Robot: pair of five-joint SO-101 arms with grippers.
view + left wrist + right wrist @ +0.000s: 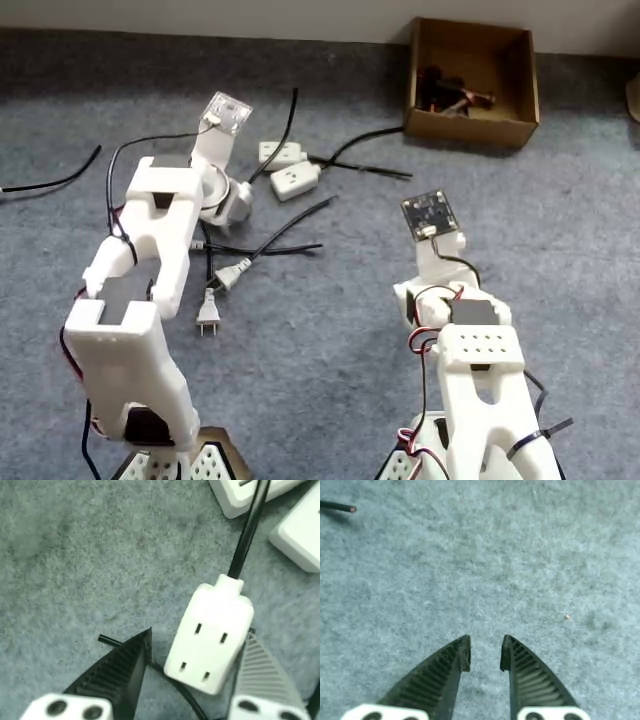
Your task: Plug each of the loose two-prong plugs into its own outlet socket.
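1. Left tool (198, 636): released. Its jaws spread to either side of a white socket block (209, 641). The pale ribbed finger (260, 675) sits just beside one flank; the black ribbed finger (125, 667) stands apart from the other.
2. Socket block: smooth moulded plastic in a rounded box shape. Its upper face carries four narrow slots in two pairs, and a round black cord (247, 535) leaves one end. A second block (283, 152) and a third block (297, 180) lie close by.
3. Loose plugs: the nearer plug (208, 316) and the farther plug (232, 274) lie flat on the counter (330, 360) beside the left arm. Both are apart from every socket and neither is inserted. Both are pale, on thin black leads.
4. Right tool (485, 642): released and empty, with a narrow gap between two black ribbed fingers above bare counter. A cut cable end (337, 506) lies farther off.
5. Likely hazards:
   - The glossy, rounded block may squirt out of a closing grip, since only ribbing supplies friction.
   - The stiff cord may twist the block out of line.
   - An unanchored block would probably slide across the nap when a plug is pushed in.
   - The crossed leads could snag either arm.
6. Counter: covered in grey, short-napped fabric, soft and matte. A cardboard box (470, 80) stands at the far side.
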